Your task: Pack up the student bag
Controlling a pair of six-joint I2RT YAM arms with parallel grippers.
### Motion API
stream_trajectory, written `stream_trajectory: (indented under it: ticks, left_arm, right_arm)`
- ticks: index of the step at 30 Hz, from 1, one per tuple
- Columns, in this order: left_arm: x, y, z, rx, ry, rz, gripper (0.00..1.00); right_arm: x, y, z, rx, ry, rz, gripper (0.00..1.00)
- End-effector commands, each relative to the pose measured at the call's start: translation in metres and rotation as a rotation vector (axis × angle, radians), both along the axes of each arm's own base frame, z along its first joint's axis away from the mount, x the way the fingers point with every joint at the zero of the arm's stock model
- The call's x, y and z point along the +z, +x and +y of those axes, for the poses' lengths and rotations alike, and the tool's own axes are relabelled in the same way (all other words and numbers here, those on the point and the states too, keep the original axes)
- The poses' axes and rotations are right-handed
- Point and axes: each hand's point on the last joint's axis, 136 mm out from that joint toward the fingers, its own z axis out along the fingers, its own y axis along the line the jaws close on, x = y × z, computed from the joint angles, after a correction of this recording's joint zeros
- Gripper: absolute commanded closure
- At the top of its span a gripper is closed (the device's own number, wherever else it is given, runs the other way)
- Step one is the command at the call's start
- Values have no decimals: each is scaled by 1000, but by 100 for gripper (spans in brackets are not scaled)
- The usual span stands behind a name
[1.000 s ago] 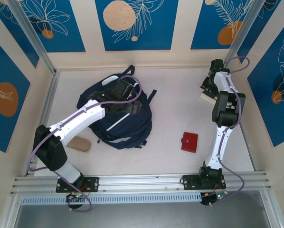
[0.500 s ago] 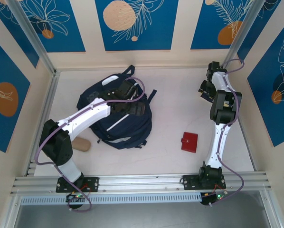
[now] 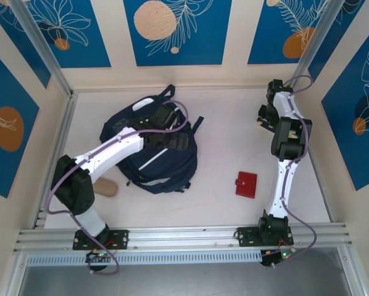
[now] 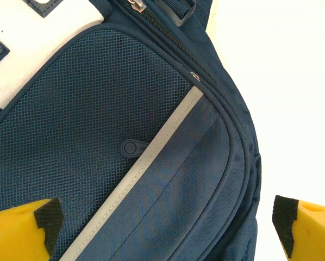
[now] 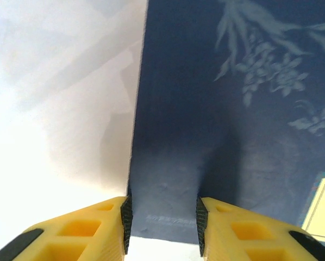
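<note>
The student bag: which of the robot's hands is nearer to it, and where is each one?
Left. The left hand hovers open directly above the student bag, over its front; the right hand is well away, off to the bag's right.

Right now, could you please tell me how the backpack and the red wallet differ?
The backpack is large and dark navy with pale stripes; the wallet is small, flat and red. The backpack lies left of centre, with the left gripper wide open over it; the wallet lies beside the right arm, with no gripper on it. Both rest on the white table.
</note>
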Motion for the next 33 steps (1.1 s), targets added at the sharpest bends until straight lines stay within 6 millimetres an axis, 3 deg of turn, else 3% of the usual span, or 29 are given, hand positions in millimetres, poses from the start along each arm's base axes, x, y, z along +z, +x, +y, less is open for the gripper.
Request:
stream_trajectory:
  ticks: [1, 4, 8, 14, 27, 30, 33]
  left_arm:
    - [8, 2, -1, 7, -21, 2, 0]
    - [6, 2, 0, 8, -21, 5, 0]
    - [6, 1, -1, 4, -21, 8, 0]
    - [6, 1, 0, 4, -14, 7, 0]
    - [7, 1, 1, 4, -10, 6, 0]
    - [7, 1, 1, 4, -8, 6, 0]
    - [8, 1, 2, 5, -8, 5, 0]
  right_arm:
    - [-3, -7, 20, 50, 78, 45, 61]
    - [-4, -8, 15, 26, 60, 51, 60]
    - [-7, -7, 7, 2, 0, 60, 50]
    - [-14, -3, 1, -2, -88, 92, 50]
    - [-13, -7, 8, 35, -83, 98, 93]
    - [-7, -8, 9, 46, -88, 83, 100]
    - [3, -8, 11, 61, -95, 62, 100]
